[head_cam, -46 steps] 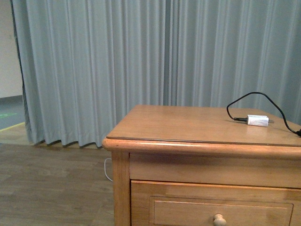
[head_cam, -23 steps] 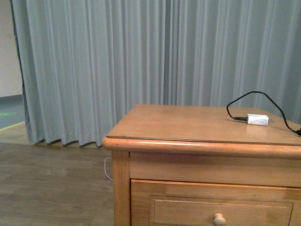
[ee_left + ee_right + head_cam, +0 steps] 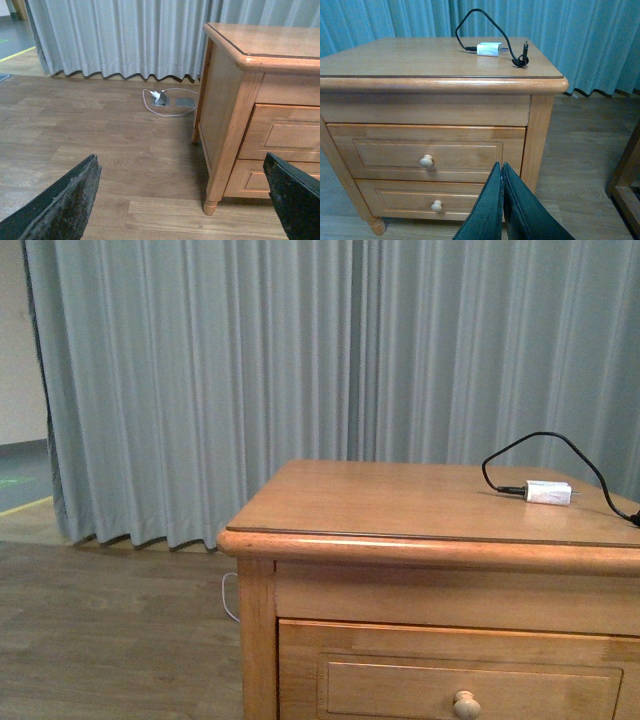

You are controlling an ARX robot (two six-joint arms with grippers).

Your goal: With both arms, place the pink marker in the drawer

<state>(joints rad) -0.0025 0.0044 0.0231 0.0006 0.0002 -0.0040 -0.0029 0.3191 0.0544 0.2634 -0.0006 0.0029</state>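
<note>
The pink marker is out of view in every frame. A honey-coloured wooden nightstand [image 3: 420,505] has two drawers, both shut: the upper drawer [image 3: 470,150] with its pale round knob [image 3: 426,161], and a lower drawer [image 3: 395,200]. In the front view only the upper drawer's front [image 3: 400,690] and knob [image 3: 466,705] show, and neither arm appears. My right gripper [image 3: 501,170] is shut and empty, in front of the drawers and apart from them. My left gripper [image 3: 180,170] is open and empty over the wooden floor, beside the nightstand's left side [image 3: 220,100].
A white charger plug [image 3: 548,493] with a black cable [image 3: 485,20] lies on the nightstand top. A floor socket with a white cable [image 3: 161,97] sits by the grey curtain [image 3: 250,370]. Another wooden furniture frame [image 3: 626,175] stands to the nightstand's right.
The nightstand sits a few pixels higher in the front view; nothing else has visibly changed.
</note>
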